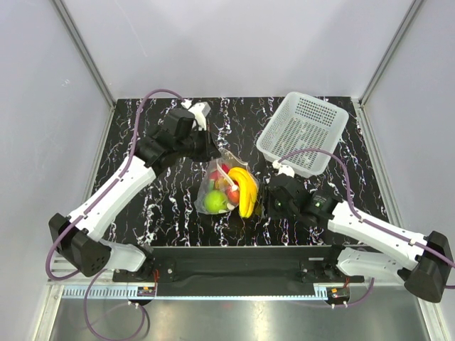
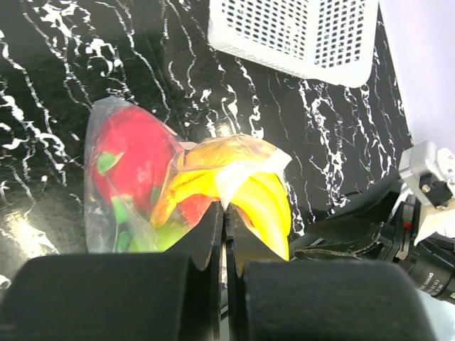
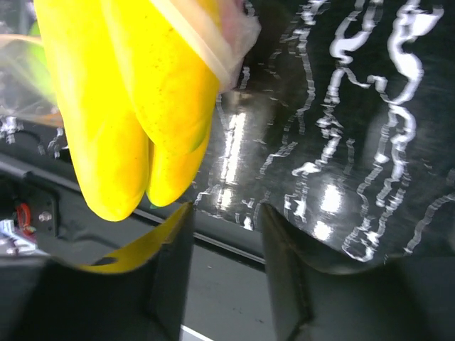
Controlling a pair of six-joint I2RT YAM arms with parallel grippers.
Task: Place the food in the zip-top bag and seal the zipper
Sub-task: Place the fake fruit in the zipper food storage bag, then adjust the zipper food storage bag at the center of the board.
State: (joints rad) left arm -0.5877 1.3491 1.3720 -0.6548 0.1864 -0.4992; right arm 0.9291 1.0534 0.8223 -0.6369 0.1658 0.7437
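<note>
The zip-top bag (image 1: 222, 186) hangs above mid-table, holding the red fruit (image 2: 135, 158), the green fruit (image 1: 215, 202) and part of the yellow banana bunch (image 1: 246, 192). The banana's lower end sticks out of the bag's mouth. My left gripper (image 1: 213, 153) is shut on the bag's mouth edge at its far end; in the left wrist view the gripper (image 2: 226, 210) pinches the clear film between the jaws. My right gripper (image 1: 264, 202) is open and empty just right of the banana; in the right wrist view the gripper (image 3: 224, 224) sits below the banana tips (image 3: 128, 114). The zipper strip (image 3: 201, 44) crosses the banana.
A white perforated basket (image 1: 303, 132) stands at the back right, also in the left wrist view (image 2: 298, 35). The black marbled table (image 1: 142, 128) ends at a rail along the near edge (image 1: 242, 252). Grey walls enclose the sides and back.
</note>
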